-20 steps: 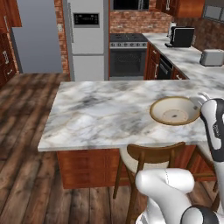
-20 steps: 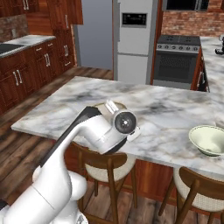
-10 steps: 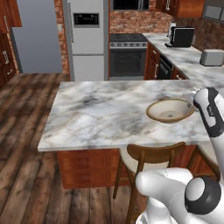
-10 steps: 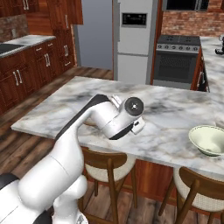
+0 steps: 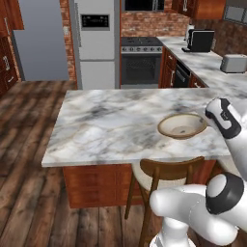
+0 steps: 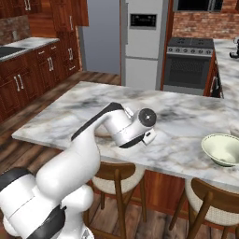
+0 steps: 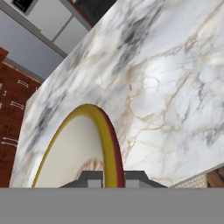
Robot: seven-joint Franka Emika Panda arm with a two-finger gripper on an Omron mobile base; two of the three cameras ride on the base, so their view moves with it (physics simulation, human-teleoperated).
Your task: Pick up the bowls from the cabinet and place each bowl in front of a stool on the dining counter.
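My gripper [image 7: 112,176] is shut on the rim of a cream bowl [image 7: 72,153] with an olive-tan rim. In the left base view this bowl [image 5: 182,126] sits level, low over the dining counter [image 5: 111,125] near its front edge, directly behind a stool [image 5: 166,174]. My wrist is just right of it. Whether it touches the marble I cannot tell. In the right base view my arm [image 6: 126,128] covers the held bowl. A second bowl [image 6: 223,149] rests on the counter [image 6: 93,107] in front of the right stool [image 6: 212,205]. Wooden cabinets are in view.
Another stool [image 6: 116,177] stands under the counter's front edge below my hand. Beyond the island are a fridge [image 5: 96,43], an oven range [image 5: 141,60] and a side worktop with a coffee machine [image 5: 200,41] and a toaster [image 5: 234,62]. Wood floor lies to the left.
The held bowl has slid a little left and toward the counter's front edge. My forearm has swung and the wrist has turned. The second bowl has not moved.
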